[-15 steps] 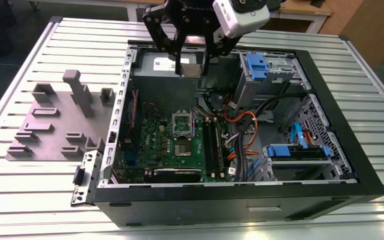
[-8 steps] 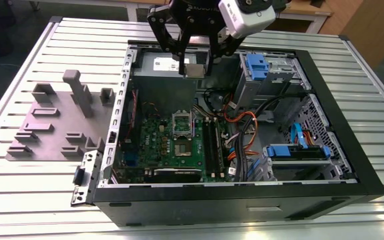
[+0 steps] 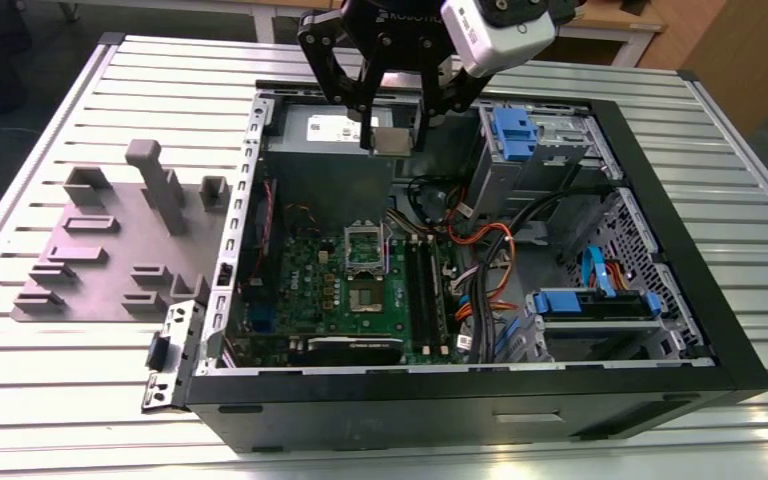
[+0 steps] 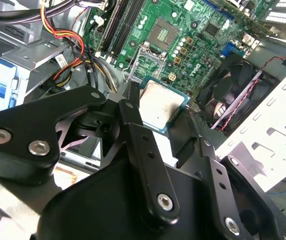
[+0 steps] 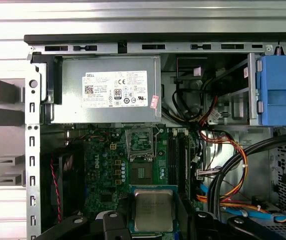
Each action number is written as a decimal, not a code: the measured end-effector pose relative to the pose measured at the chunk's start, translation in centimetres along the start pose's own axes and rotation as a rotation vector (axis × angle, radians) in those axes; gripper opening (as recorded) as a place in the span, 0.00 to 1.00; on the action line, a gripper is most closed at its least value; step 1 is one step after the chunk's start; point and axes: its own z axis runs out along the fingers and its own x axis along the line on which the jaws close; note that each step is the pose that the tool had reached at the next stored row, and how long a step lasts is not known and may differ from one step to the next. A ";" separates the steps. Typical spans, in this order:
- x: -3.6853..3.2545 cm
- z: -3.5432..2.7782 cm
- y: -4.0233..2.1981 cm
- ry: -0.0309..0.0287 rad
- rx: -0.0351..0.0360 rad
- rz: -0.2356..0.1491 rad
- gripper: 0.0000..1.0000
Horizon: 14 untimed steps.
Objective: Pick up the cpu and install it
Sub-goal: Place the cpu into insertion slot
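Note:
The cpu (image 3: 391,139) is a small square chip with a silvery top, held between the black fingers of my gripper (image 3: 391,140). It hangs in the air above the open computer case, in front of the grey power supply (image 3: 320,125) at the back. The second wrist view shows the cpu (image 4: 160,105) clamped at its edges, with the green motherboard (image 4: 192,35) and its open socket (image 4: 147,62) below. In the first wrist view the cpu (image 5: 153,210) sits over the board, and the socket (image 5: 140,145) lies farther toward the power supply (image 5: 108,90).
The black case (image 3: 704,300) lies open on a slatted metal table (image 3: 64,400). Blue drive brackets (image 3: 511,130), orange and black cables (image 3: 484,250) and a fan (image 4: 232,90) crowd the inside. A grey blocky plastic fixture (image 3: 117,240) stands at the exterior view's left.

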 end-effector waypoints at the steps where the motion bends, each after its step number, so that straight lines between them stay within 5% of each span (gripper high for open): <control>1: 0.00 0.00 0.00 0.0000 0.0001 -0.001 0.47; 14: 0.00 0.00 0.00 0.0007 -0.0001 -0.026 0.47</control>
